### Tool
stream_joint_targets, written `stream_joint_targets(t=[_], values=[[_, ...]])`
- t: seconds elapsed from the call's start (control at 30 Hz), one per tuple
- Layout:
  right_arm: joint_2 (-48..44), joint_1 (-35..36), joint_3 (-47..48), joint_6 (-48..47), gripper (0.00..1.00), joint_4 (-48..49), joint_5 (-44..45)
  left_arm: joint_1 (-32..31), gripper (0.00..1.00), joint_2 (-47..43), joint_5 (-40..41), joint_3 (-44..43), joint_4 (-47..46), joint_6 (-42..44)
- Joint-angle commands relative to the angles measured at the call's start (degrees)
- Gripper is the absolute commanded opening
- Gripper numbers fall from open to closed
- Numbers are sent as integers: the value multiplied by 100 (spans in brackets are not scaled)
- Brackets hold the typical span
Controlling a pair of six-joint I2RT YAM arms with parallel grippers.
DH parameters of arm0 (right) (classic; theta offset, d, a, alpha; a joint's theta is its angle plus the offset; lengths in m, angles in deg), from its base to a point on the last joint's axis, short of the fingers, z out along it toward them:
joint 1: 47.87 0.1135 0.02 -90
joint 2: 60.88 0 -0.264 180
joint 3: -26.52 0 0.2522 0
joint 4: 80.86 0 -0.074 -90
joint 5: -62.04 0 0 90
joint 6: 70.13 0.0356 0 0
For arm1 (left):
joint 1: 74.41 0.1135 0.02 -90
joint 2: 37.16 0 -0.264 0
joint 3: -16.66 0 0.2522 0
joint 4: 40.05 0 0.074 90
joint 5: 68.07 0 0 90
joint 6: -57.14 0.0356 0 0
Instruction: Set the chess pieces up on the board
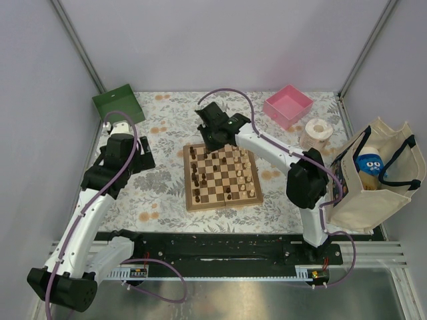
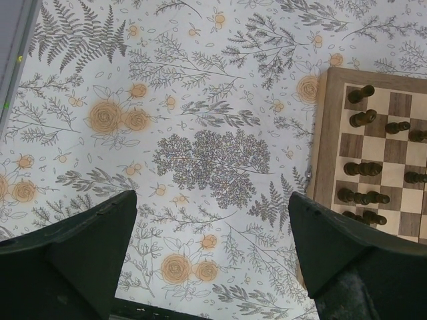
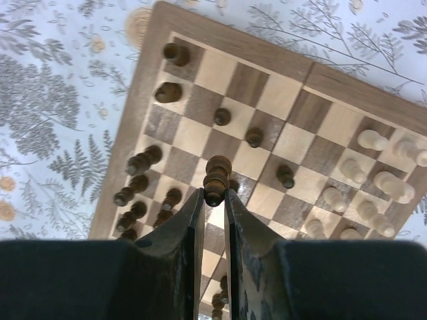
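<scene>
Hanging over the flowered table (image 2: 200, 100) just off the left edge of the board (image 2: 327, 133), the left gripper (image 2: 212, 197) has its jaws spread wide with nothing between them; it is the farther of the two from that edge, and it is empty. Farther in, over the board's left half, the right gripper (image 3: 213, 200) is pinched tight on one end of a dark chess piece (image 3: 218, 175). The piece's long axis runs in line with the fingers, its free end jutting past the tips toward the far edge; it seems lifted off the squares; whether head or foot is gripped I cannot tell. Beyond the tips and to their left, the other dark pieces (image 3: 137, 180) crowd the squares along the left edge, two of them up by the far-left corner; a few stand loose toward the middle. The pale pieces (image 3: 373, 180) gather on the right side, well apart from the held one. As I judge it, the held piece belongs in the rows along the left edge; so the coming move turns on carrying it leftward from where it hangs, and on bringing its axis upright over a free square before the fingers let go. The tight crowd there could easily be knocked.
</scene>
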Motion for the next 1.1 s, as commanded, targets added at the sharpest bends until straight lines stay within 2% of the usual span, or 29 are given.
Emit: stream_joint_targets(t=[0.0, 0.5, 1.07], values=[[73, 220, 491, 28, 13, -72, -40, 90, 99, -145, 180, 4, -130, -65], [1093, 475, 1643, 116, 13, -467, -216, 292, 99, -84, -66, 13, -157, -74], [1453, 580, 1793, 204, 14, -520, -295, 486, 99, -40, -294, 13, -200, -65]])
